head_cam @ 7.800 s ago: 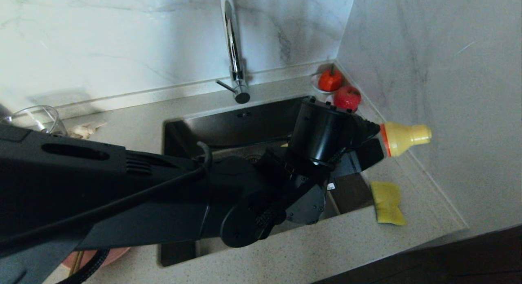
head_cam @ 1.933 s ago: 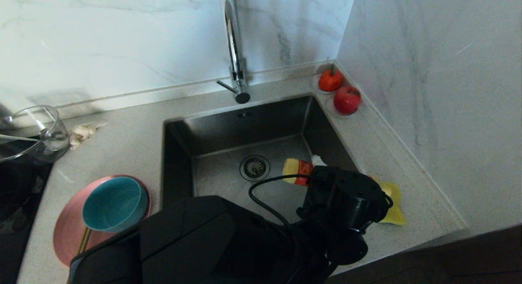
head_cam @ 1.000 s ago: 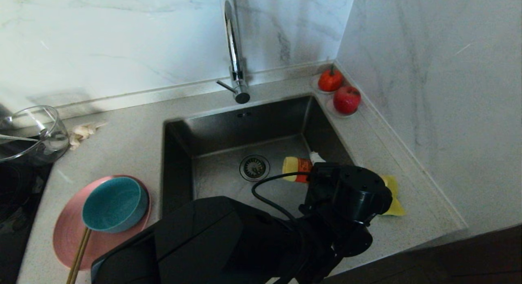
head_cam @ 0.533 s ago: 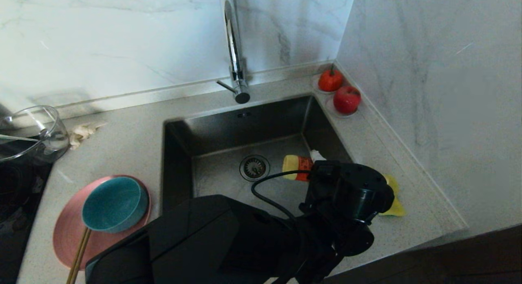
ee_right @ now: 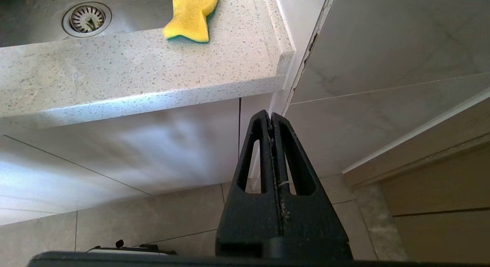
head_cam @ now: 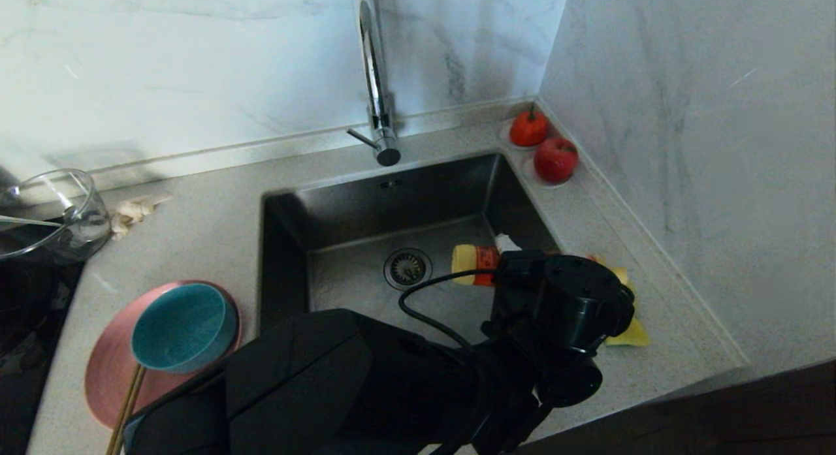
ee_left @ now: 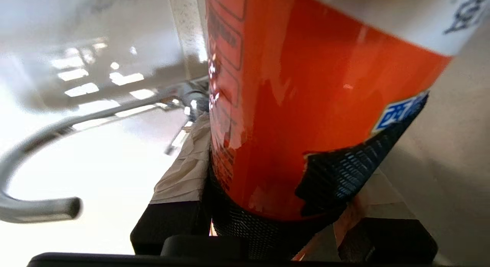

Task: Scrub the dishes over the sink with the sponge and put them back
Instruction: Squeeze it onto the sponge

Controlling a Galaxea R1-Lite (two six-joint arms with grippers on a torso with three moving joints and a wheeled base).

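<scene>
My left gripper [ee_left: 283,182] is shut on an orange soap bottle [ee_left: 306,106], which fills the left wrist view. Seen from the head, the bottle's yellow base [head_cam: 467,262] points toward the drain [head_cam: 407,267] above the right side of the sink [head_cam: 366,207], and my black left wrist [head_cam: 562,311] hides the fingers. The yellow sponge [head_cam: 628,332] lies on the counter right of the sink, partly under that wrist, and also shows as the sponge [ee_right: 191,14] in the right wrist view. The pink plate [head_cam: 111,370] sits left of the sink, bearing the teal bowl [head_cam: 183,326] and the chopsticks [head_cam: 127,403]. My right gripper [ee_right: 271,117] hangs shut below the counter edge.
A tall chrome tap [head_cam: 375,83] stands behind the sink. Two red fruits [head_cam: 529,128] [head_cam: 555,160] on saucers fill the back right corner by the wall. A clear glass bowl [head_cam: 52,213] stands at the far left. My left forearm [head_cam: 326,390] covers the front counter.
Since the earliest frame the left arm has pulled back and turned the bottle, but its cap still points toward the right wall. Over the last second it has hardly moved.
</scene>
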